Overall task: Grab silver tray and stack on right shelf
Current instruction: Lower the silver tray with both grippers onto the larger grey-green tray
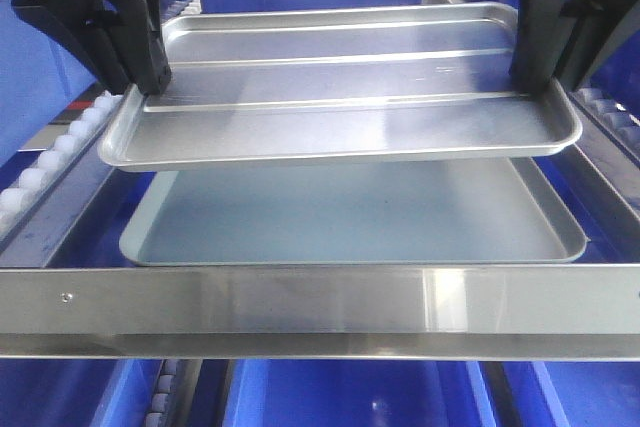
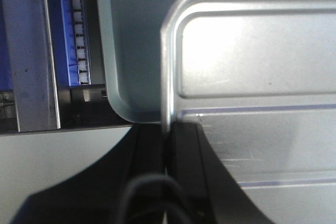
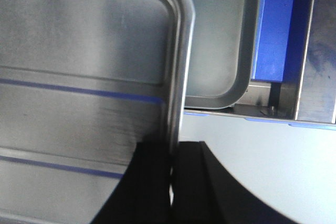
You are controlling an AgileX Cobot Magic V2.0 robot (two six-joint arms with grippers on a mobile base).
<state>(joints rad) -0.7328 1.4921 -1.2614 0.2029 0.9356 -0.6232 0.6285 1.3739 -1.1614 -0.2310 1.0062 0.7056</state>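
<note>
The silver tray (image 1: 340, 137) is glossy, smooth metal; the grey tray (image 1: 350, 217) at lower centre looks matt. The right shelf (image 1: 320, 307) front bar is brushed shiny steel, its rollers (image 1: 32, 182) white plastic

Two trays, two grippers, one shelf.

One silver tray (image 1: 340, 132) with two long ridges (image 1: 330, 59) hangs above one matte grey tray (image 1: 350, 217) lying on the single right shelf (image 1: 610, 147). Two grippers are in view: the left gripper (image 1: 150, 82) is clamped on the silver tray's left edge and the right gripper (image 1: 530, 79) on its right edge. The shelf shows one front bar (image 1: 320, 307), two roller rails (image 1: 50, 162) along its side edges, and one visible screw (image 1: 66, 297) near the bar's left end. The number of blue bins (image 1: 350, 397) underneath is unclear.
</note>
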